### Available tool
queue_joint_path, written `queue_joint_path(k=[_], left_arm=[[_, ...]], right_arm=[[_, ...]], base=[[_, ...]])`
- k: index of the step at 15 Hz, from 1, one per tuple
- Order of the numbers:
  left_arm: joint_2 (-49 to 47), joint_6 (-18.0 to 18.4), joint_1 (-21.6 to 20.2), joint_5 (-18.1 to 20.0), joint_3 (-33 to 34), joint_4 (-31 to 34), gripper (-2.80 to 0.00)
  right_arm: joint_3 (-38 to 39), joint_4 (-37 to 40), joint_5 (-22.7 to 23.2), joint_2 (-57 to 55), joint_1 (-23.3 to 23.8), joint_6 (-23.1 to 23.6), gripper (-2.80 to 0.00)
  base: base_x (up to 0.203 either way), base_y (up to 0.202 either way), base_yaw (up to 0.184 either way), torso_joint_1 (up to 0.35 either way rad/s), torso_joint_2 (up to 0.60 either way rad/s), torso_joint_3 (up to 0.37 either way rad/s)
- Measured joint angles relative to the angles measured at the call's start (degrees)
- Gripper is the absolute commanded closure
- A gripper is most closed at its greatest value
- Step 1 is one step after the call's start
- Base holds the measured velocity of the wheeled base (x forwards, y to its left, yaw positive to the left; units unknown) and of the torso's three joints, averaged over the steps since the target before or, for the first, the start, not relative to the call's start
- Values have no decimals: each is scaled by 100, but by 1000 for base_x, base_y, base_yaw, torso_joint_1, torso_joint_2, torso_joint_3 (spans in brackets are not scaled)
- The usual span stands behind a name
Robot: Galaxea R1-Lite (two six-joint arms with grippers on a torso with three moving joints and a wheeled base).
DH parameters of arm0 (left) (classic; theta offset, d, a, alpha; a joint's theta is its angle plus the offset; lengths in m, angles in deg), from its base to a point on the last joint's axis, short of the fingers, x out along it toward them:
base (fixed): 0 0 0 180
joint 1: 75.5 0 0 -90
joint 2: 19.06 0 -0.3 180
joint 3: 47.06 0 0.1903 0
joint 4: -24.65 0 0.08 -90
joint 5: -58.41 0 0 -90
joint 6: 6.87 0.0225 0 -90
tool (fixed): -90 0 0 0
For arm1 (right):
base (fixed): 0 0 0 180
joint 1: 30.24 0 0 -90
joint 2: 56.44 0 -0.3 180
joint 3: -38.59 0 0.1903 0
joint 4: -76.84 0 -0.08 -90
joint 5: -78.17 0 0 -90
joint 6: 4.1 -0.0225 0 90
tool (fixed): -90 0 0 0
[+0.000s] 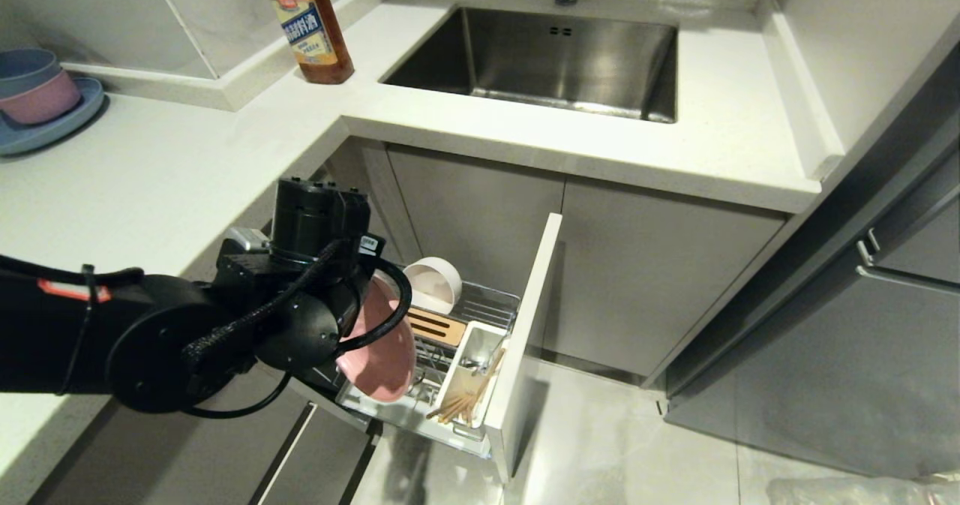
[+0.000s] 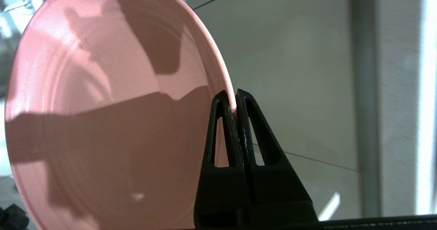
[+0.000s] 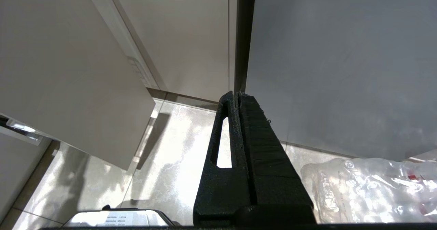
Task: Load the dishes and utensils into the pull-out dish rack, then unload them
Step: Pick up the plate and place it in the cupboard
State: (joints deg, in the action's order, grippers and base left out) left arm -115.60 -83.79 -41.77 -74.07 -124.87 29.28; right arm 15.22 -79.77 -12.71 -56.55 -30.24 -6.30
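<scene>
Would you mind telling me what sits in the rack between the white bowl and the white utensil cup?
In the head view, a slotted wooden block lies between the white bowl and the utensil cup.

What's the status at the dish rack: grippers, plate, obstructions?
Left gripper shut on pink plate rim, over pull-out rack. Right gripper shut, empty, parked low. White bowl racked beside it.
</scene>
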Motion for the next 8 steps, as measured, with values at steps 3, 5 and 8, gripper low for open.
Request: queue_joint_path(k=[3, 5, 8], left_arm=[[-249, -203, -68, -4, -94, -42, 0], [-373, -202, -130, -8, -139, -334, 0], [-554, -187, -204, -8, -249, -518, 0]], right_arm=[[0, 0, 0, 0, 0, 0, 0], [0, 0, 0, 0, 0, 0, 0], [0, 2, 0, 0, 0, 0, 0]], base=[[0, 0, 0, 0, 0, 0], [0, 0, 0, 0, 0, 0], [0, 0, 0, 0, 0, 0]])
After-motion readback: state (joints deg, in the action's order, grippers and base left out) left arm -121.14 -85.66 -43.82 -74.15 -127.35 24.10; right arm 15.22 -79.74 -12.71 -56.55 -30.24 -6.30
